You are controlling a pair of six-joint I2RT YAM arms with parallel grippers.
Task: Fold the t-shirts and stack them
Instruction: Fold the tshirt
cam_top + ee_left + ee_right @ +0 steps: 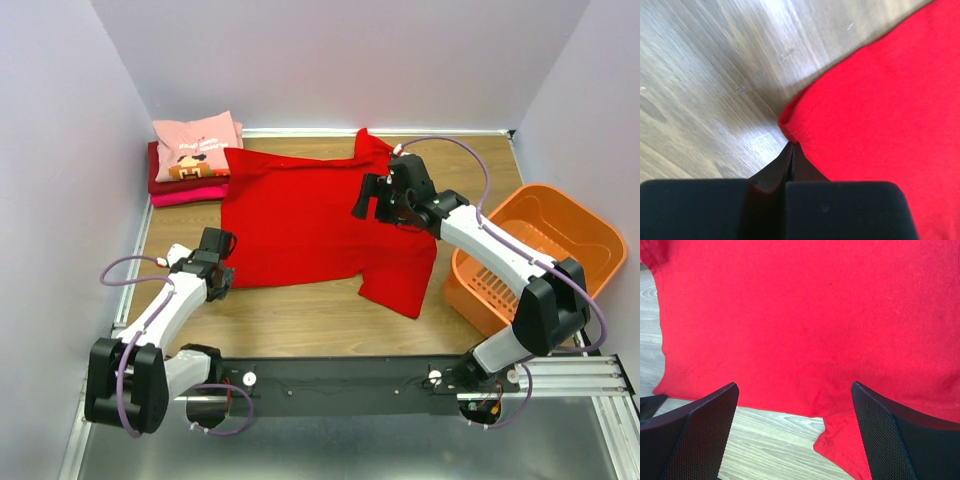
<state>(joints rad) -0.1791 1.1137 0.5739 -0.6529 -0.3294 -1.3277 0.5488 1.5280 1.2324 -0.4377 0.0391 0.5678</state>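
Note:
A bright red t-shirt (300, 215) lies spread flat on the wooden table, with one sleeve toward the near right. My left gripper (226, 278) is down at the shirt's near-left corner. In the left wrist view its jaws (791, 146) are shut, pinching the puckered edge of the red cloth (880, 110). My right gripper (368, 200) hovers over the shirt's right part, open. In the right wrist view its fingers (795, 387) stand wide apart above the red cloth (805, 315), with nothing between them. Folded t-shirts (195, 155) are stacked at the far left, a pink printed one on top.
An orange plastic basket (540, 250) stands at the right edge of the table, close to my right arm. Lilac walls enclose the table on three sides. Bare wood (300, 310) shows between the shirt and the arm bases.

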